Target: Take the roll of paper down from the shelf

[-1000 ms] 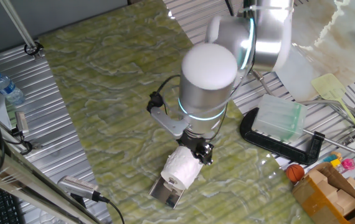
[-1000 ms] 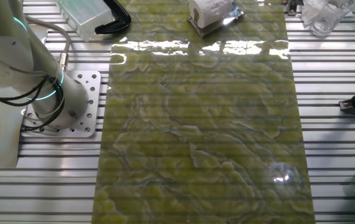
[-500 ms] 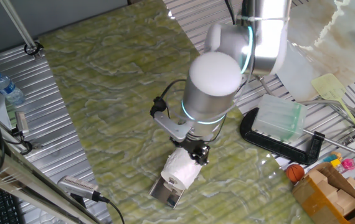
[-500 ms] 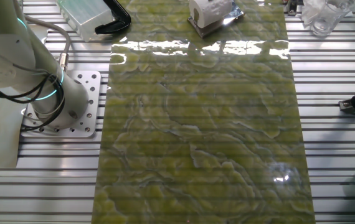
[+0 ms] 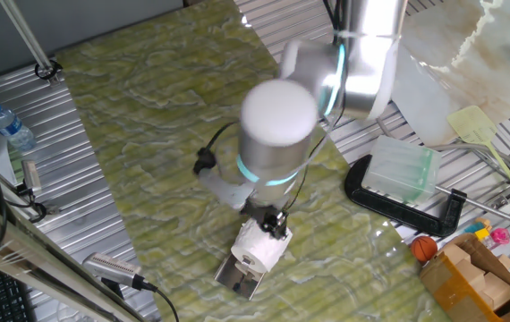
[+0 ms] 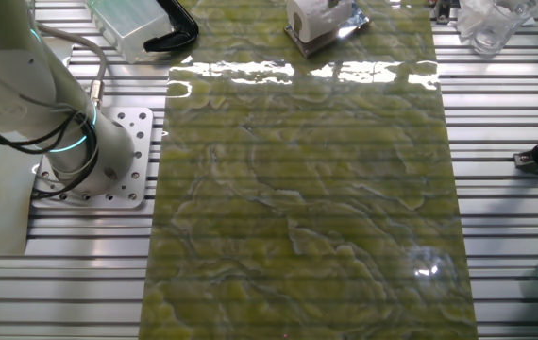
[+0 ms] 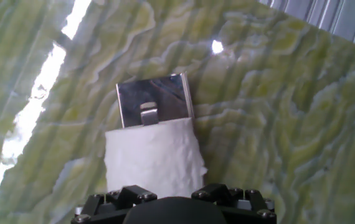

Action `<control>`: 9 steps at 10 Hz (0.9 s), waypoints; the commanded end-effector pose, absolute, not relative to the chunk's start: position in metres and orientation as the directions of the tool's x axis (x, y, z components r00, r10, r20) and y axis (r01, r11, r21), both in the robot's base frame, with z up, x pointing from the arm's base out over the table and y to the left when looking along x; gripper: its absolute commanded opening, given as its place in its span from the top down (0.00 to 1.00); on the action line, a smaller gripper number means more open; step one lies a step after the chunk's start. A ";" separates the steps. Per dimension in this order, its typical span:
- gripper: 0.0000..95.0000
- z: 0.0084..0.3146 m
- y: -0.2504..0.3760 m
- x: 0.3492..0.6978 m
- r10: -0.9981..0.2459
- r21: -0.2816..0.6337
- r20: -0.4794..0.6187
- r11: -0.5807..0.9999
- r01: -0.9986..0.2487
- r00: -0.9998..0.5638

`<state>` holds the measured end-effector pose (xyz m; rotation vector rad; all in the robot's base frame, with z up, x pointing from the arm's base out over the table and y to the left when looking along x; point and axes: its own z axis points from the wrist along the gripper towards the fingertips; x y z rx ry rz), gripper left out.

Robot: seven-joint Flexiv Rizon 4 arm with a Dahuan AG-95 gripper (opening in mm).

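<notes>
Hanging over the near end of the roll of paper [image 5: 259, 249], the pincer [image 5: 275, 221] sits right at the white cylinder, its fingers open and not yet holding the roll. In the hand view the hand's two open fingers show at the bottom edge, spread apart, with the roll of paper [image 7: 153, 157] directly ahead of them and the shelf [image 7: 155, 98] lying beyond, its small raised bracket just past the roll's far end.

The roll lies on the shiny shelf [image 5: 240, 279], which rests flat on the green marbled counter [image 5: 148, 134]. In the other fixed view roll and plate appear at the far edge of the counter, the roll of paper [image 6: 310, 13] on top.

Several things could spoil the move from here. The paper is soft, so a hard squeeze would likely crush it or catch only the outer sheets, leaving the roll to unwind as the arm lifts. If the core is threaded on the bracket, a straight upward pull may drag the plate along, since nothing visible holds it down. An off-centre grip near one end could let the roll tip out and roll across the counter toward the black clamp [image 5: 398, 210] and the plastic box [image 5: 403, 170].
</notes>
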<state>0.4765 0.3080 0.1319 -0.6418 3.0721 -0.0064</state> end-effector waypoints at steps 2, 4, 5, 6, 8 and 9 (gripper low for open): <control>0.20 0.120 0.308 0.476 -0.394 0.023 0.002 0.919 -0.394 -0.919; 0.00 0.115 0.312 0.471 -0.390 0.028 -0.004 0.921 -0.390 -0.921; 0.00 0.114 0.315 0.469 -0.394 0.025 -0.010 0.919 -0.394 -0.919; 0.00 0.111 0.318 0.465 -0.392 0.021 -0.013 0.920 -0.392 -0.920; 0.00 0.105 0.319 0.462 -0.404 0.004 -0.020 0.914 -0.405 -0.914; 0.00 0.103 0.319 0.461 -0.411 -0.005 -0.023 0.912 -0.411 -0.911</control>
